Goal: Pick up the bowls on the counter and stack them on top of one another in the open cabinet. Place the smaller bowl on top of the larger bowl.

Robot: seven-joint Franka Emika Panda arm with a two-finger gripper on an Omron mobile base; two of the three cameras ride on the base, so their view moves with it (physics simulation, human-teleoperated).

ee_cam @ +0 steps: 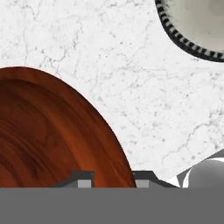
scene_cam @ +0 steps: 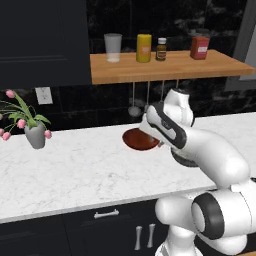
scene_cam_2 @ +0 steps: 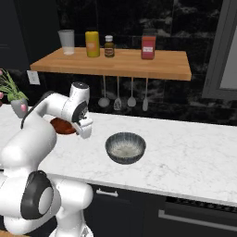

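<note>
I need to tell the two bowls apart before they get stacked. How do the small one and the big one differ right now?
The smaller bowl is glossy red-brown like wood; the larger bowl is dark grey, ribbed outside, pale speckled inside. The smaller is shallow, the larger wider and deeper. The claw is shut on the smaller bowl's rim; the larger bowl stands free on the counter. Both are round and upright.

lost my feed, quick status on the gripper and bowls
Gripper shut on red-brown bowl rim. Grey ribbed bowl on marble counter. Shelf holds jars.
</note>
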